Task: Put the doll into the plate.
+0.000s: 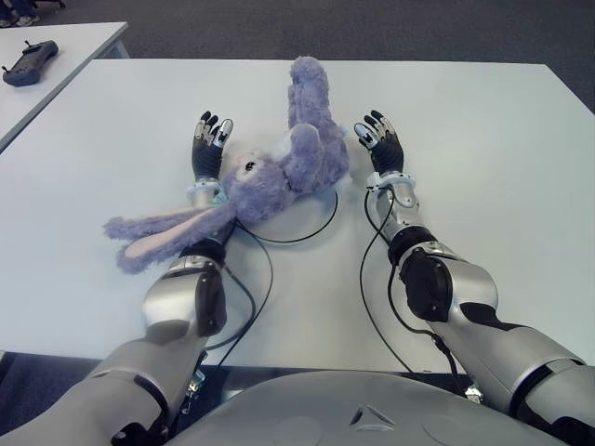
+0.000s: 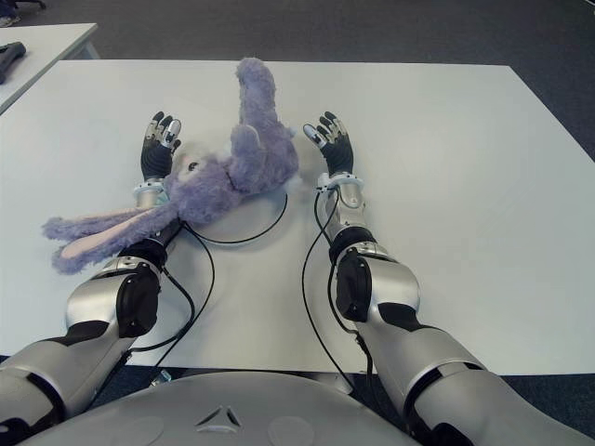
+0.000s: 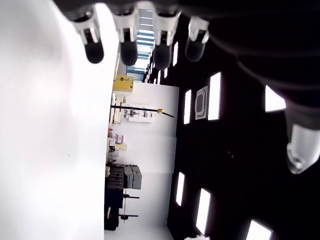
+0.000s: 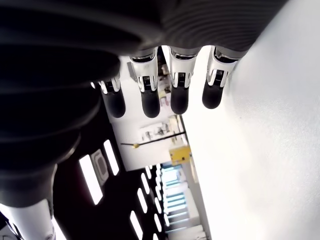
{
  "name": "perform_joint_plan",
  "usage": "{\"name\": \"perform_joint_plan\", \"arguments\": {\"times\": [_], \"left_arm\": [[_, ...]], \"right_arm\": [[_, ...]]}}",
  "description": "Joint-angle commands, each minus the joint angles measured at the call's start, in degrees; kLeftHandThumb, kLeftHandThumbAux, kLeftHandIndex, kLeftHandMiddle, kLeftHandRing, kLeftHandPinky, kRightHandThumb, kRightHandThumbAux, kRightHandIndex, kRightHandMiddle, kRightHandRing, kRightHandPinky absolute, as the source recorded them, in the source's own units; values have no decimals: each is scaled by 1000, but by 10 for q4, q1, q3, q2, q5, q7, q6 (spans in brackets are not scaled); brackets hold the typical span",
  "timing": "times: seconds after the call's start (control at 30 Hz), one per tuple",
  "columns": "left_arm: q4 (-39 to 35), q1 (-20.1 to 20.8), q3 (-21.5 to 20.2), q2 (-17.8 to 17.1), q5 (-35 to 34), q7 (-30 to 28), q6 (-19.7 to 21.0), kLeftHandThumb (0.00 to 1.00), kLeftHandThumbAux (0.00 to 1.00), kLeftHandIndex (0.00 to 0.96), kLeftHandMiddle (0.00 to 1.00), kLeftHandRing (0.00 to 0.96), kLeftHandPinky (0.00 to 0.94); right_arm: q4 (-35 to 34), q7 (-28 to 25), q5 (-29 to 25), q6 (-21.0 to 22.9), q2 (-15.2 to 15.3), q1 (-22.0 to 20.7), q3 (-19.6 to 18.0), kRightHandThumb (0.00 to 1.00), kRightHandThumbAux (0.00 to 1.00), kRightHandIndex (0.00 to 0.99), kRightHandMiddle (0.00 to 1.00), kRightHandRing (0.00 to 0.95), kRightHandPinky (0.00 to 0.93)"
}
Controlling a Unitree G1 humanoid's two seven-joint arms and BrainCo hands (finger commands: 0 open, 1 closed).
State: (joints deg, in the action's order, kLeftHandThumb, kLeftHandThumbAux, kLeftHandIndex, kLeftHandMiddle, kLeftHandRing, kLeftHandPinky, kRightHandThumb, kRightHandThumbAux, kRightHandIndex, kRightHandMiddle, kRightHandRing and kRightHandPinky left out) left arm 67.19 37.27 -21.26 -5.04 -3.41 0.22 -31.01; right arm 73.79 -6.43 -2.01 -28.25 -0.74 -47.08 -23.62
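Observation:
A purple plush rabbit doll point(image 1: 288, 172) lies across a white plate point(image 1: 311, 223) with a dark rim in the middle of the white table point(image 1: 483, 158). Its legs point away from me and its long ears point(image 1: 158, 237) trail over my left forearm. My left hand point(image 1: 209, 144) is just left of the doll's head, fingers spread, holding nothing. My right hand point(image 1: 379, 139) is just right of the doll's body, fingers also spread and empty. Both wrist views show straight fingers point(image 3: 127, 47) point(image 4: 150, 97) with nothing between them.
A second white table point(image 1: 56, 65) stands at the far left with a dark handheld controller point(image 1: 28, 60) on it. Black cables point(image 1: 256, 279) loop on the table near my forearms. Dark carpet lies beyond the table's far edge.

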Motion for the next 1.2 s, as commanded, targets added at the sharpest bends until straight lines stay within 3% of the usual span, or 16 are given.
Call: {"name": "perform_joint_plan", "arguments": {"times": [0.03, 0.33, 0.73, 1.2], "left_arm": [[82, -149, -6, 37, -13, -8, 32, 0, 482, 84, 100, 80, 74], [80, -158, -1, 31, -8, -13, 22, 0, 478, 83, 96, 79, 80], [78, -167, 1, 28, -8, -22, 8, 0, 485, 89, 98, 83, 88], [75, -169, -3, 31, -13, -24, 3, 0, 511, 87, 103, 87, 90]], "right_arm": [[36, -11, -13, 14, -33, 85, -3, 0, 724, 115, 131, 114, 119], [39, 5, 5, -6, -52, 128, 11, 3, 815, 159, 183, 157, 169], [40, 35, 18, -15, -66, 162, 34, 130, 892, 220, 266, 246, 251], [40, 95, 40, -3, -62, 162, 67, 156, 895, 260, 334, 336, 344]]}}
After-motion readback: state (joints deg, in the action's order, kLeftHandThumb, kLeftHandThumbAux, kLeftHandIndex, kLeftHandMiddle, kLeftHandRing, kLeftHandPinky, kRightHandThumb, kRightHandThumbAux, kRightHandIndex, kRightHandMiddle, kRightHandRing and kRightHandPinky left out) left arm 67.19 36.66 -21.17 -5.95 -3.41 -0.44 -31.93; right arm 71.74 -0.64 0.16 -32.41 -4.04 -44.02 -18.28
